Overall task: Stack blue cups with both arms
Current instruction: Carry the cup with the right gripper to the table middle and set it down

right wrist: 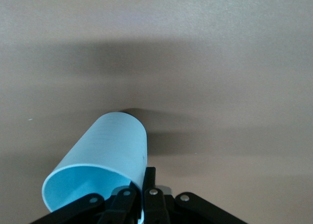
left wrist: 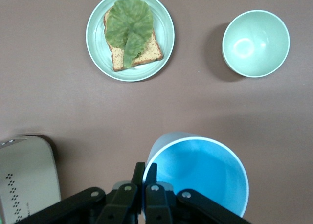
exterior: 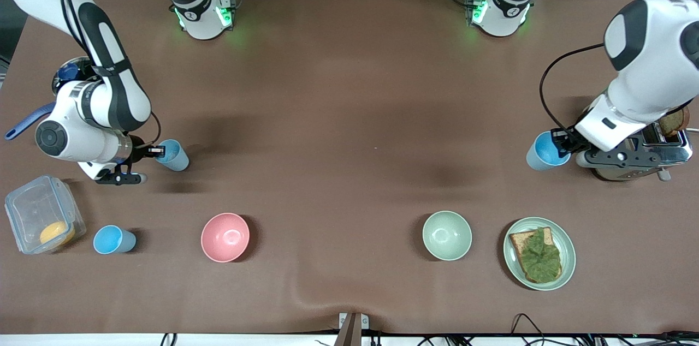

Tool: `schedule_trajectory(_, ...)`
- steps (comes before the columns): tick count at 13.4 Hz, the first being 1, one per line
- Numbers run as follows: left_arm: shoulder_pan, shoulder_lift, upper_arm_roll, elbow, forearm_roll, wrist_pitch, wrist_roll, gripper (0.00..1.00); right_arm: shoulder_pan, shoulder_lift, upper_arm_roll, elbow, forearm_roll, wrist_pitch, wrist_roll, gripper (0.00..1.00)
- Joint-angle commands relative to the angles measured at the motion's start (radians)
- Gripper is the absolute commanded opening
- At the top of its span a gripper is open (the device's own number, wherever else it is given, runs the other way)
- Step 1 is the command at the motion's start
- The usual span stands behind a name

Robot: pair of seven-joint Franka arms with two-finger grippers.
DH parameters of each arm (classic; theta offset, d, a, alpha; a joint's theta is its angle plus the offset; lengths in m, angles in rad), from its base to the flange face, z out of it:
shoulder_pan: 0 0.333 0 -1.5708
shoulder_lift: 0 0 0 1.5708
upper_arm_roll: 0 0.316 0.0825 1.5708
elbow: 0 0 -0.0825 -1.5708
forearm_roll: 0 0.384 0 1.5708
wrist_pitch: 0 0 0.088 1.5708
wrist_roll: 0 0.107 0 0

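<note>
Each arm's jaws were clamped on a cup's rim: left gripper [exterior: 558, 139] on the bright cup [exterior: 546, 152], right gripper [exterior: 154, 151] on the pale cup [exterior: 172, 155]; stacking called for lining the two up squarely.

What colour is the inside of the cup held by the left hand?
Bright sky-blue; the cup in the left hand shows best in the left wrist view.

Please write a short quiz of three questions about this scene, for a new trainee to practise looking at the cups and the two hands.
1. True or false: each hand grips a blue cup by its rim.
2. How many blue cups are in the front view?
3. What lies on the bread? A) lettuce B) cheese C) egg

Key
1. True: the left hand pinches the sky-blue cup; the right hand pinches the pale blue cup.
2. Three; a free blue cup stands beside the clear box.
3. A: a lettuce leaf on the green plate.
</note>
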Motion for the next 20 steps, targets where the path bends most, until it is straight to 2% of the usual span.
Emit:
schedule_trajectory(1,0.006,-0.001,-0.019,0.026,0.004,-0.033,-0.005,0.00,0.043,0.003,0.008,0.077,0.019,-0.124,0.097,0.00)
schedule_trajectory(3,0.006,0.001,-0.021,0.037,0.002,-0.033,-0.007,0.00,0.131,-0.002,0.008,0.140,0.108,-0.220,0.204,0.00)
schedule_trajectory(5,0.003,0.009,-0.021,0.050,0.002,-0.033,-0.020,0.00,0.235,-0.001,0.008,0.192,0.166,-0.257,0.370,0.00)
schedule_trajectory(9,0.000,0.022,-0.030,0.049,0.002,-0.033,-0.074,0.00,0.505,0.077,0.008,0.316,0.255,-0.216,0.796,0.00)
schedule_trajectory(12,0.011,0.045,-0.033,0.041,0.002,-0.033,-0.087,0.00,0.649,0.183,0.008,0.405,0.279,-0.112,0.997,0.00)
schedule_trajectory(16,0.014,0.082,-0.033,0.041,0.005,-0.033,-0.102,0.00,0.764,0.291,0.008,0.471,0.283,-0.005,1.130,0.00)
schedule_trajectory(19,-0.018,0.081,-0.057,0.046,0.002,-0.034,-0.212,0.00,0.778,0.305,0.008,0.475,0.314,0.036,1.136,0.00)
schedule_trajectory(20,-0.026,0.079,-0.091,0.047,0.002,-0.034,-0.294,0.00,0.777,0.305,0.008,0.475,0.312,0.035,1.133,0.33)
